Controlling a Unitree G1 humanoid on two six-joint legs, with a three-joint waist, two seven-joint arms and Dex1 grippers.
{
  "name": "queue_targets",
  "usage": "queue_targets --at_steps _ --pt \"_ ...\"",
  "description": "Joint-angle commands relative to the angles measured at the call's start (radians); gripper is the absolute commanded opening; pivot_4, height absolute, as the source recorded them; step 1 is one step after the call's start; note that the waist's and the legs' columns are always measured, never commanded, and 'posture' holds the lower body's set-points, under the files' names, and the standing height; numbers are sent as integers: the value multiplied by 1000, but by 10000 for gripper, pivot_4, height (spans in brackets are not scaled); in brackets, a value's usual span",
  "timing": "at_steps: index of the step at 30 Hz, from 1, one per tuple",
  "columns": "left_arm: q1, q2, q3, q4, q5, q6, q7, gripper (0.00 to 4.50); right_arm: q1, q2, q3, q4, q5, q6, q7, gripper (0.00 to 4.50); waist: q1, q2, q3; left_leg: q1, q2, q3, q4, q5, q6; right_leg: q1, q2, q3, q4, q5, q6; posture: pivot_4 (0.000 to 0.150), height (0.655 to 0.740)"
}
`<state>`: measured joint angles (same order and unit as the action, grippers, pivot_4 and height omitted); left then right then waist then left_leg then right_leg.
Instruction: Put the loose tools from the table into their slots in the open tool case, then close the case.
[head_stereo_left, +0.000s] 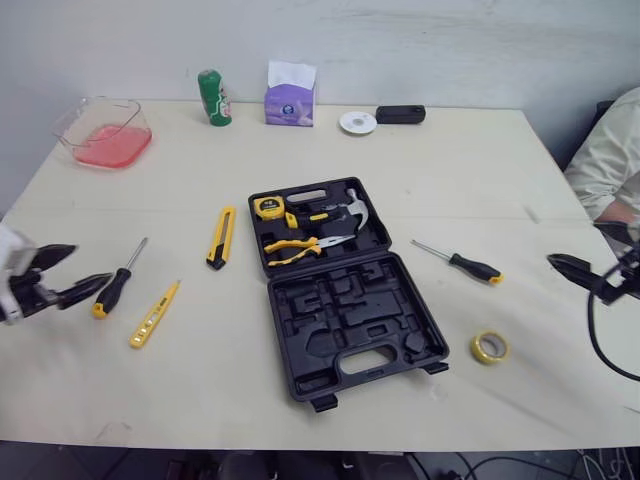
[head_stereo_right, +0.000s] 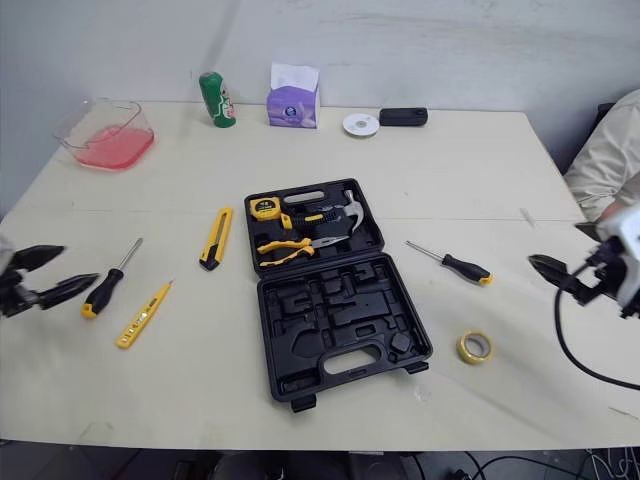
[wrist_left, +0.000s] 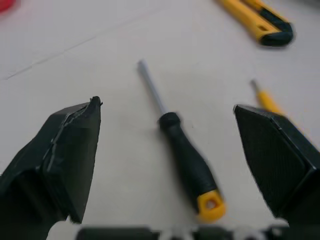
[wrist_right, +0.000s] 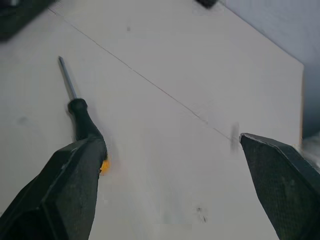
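The black tool case (head_stereo_left: 352, 325) lies open at the table's middle; its far half holds a tape measure (head_stereo_left: 268, 208), pliers (head_stereo_left: 296, 247) and a hammer (head_stereo_left: 346, 211), and its near half shows bare slots. A yellow utility knife (head_stereo_left: 221, 237), a black-handled screwdriver (head_stereo_left: 118, 283) and a yellow tester pen (head_stereo_left: 154, 314) lie to its left. Another screwdriver (head_stereo_left: 465, 263) and a yellow tape roll (head_stereo_left: 489, 347) lie to its right. My left gripper (head_stereo_left: 88, 265) is open just left of the left screwdriver (wrist_left: 187, 162). My right gripper (wrist_right: 172, 141) is open, right of the right screwdriver (wrist_right: 82, 117).
Along the far edge stand a clear tub of pink liquid (head_stereo_left: 103, 135), a green can (head_stereo_left: 213, 97), a purple tissue box (head_stereo_left: 290, 100), a white disc (head_stereo_left: 357, 122) and a small black device (head_stereo_left: 400, 114). A person's sleeve (head_stereo_left: 610, 160) is at the right edge.
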<state>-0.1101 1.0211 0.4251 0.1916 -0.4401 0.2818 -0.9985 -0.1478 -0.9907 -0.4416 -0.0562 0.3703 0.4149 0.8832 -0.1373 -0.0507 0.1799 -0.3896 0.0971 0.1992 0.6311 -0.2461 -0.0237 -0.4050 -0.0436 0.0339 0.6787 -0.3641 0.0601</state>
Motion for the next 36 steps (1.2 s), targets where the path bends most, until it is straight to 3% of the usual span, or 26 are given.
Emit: queue_targets --at_steps 1,2,6,13,15,16,29,36 --pt "-27 -69 -102 -244 -44 151 85 44833 -128 56 147 -52 -15 52 -49 45000 1 0 0 0 0 0 0 0 0 0 0 0 0 0 0 1500 7244" --pt "-43 -97 -147 -307 -49 197 109 44833 -181 85 206 -58 -26 72 -62 45000 0 0 0 0 0 0 1 1 0 0 1 0 1 0 0 1500 7244" --pt "-89 -146 -264 -427 -21 314 163 32784 -302 155 345 -39 -69 91 -69 45000 2 1 1 -1 0 0 3 2 1 -1 2 2 3 1 1 1500 7244" --pt "-170 -224 -353 -399 35 351 229 574 -385 245 474 36 -143 76 -91 10987 10 1 1 -2 1 0 4 3 0 -2 4 2 4 0 1 1500 7244" --pt "-176 -244 -373 -395 39 357 236 0 -392 270 501 65 -167 63 -97 944 12 1 1 -2 1 0 4 3 0 -2 4 2 4 0 1 1500 7244" --pt "-176 -252 -383 -395 43 360 239 0 -394 279 514 78 -179 54 -97 359 13 1 1 -2 1 0 5 3 0 -2 4 2 4 0 1 1500 7244" --pt "-202 -351 -450 -401 83 383 288 0 -467 421 577 282 -279 -52 -143 359 20 1 1 -2 2 0 12 3 0 -2 4 3 11 0 1 1500 7244" --pt "-242 -367 -470 -352 113 354 267 0 -463 460 581 275 -265 -98 -83 359 20 1 1 -2 2 0 14 3 0 -2 5 2 12 1 0 1500 7244"
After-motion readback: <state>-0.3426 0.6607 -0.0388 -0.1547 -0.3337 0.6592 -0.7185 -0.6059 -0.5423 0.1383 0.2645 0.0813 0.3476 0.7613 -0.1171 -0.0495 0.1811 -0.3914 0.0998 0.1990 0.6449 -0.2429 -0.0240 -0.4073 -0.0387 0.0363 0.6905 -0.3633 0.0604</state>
